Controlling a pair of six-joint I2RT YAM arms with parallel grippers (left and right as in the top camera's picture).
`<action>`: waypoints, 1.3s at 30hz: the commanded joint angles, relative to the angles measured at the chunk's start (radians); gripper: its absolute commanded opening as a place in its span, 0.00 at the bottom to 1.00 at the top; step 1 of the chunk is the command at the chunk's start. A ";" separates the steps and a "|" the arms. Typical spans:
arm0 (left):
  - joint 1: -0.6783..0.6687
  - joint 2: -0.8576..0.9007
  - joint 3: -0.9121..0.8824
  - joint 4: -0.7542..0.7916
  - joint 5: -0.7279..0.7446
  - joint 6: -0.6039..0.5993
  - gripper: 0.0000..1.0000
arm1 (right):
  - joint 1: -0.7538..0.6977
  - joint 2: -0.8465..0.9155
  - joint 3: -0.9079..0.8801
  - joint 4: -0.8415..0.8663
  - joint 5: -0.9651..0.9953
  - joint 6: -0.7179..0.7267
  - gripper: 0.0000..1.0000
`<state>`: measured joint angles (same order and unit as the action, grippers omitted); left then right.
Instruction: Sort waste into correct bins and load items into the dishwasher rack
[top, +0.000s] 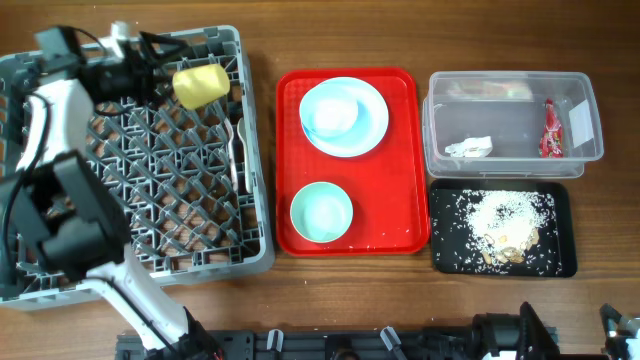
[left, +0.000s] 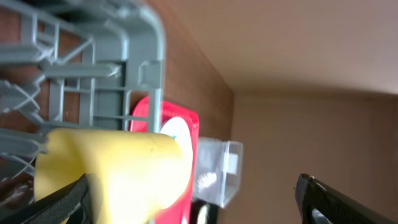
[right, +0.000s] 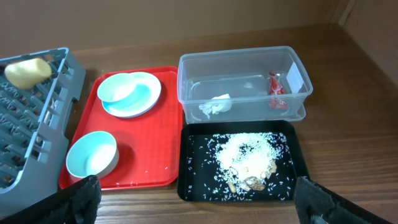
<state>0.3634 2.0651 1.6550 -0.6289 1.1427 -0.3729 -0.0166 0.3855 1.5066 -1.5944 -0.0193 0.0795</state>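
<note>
A yellow cup (top: 200, 84) lies on its side in the far right corner of the grey dishwasher rack (top: 258, 200). My left gripper (top: 165, 68) is open right beside it. In the left wrist view the cup (left: 118, 168) rests against one finger while the other stands far off. A pale-blue plate (top: 372, 128) carrying a teal bowl (top: 332, 113) sits on the red tray (top: 400, 215), with a second bowl (top: 322, 211) nearer the front. My right gripper (right: 199, 202) hangs open over the table's front edge, short of the black tray (right: 193, 180) of rice (right: 249, 155).
The clear tub (top: 590, 150) at the back right holds a white tissue (top: 468, 148) and a red wrapper (top: 550, 130). A white utensil (top: 238, 150) lies along the rack's right side. The left arm's body stretches over the rack's left half.
</note>
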 joint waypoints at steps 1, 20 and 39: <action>-0.004 -0.124 -0.001 -0.026 -0.180 -0.002 1.00 | 0.003 -0.010 -0.003 0.000 -0.008 0.006 1.00; -0.312 -0.380 0.002 -0.148 -0.827 0.002 1.00 | 0.003 -0.010 -0.003 0.000 -0.008 0.005 1.00; -0.466 -0.149 0.002 -0.103 -1.055 0.027 0.05 | 0.003 -0.010 -0.003 0.000 -0.008 0.006 1.00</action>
<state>-0.1326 1.8755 1.6554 -0.7193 0.1452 -0.3534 -0.0166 0.3855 1.5066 -1.5944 -0.0193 0.0795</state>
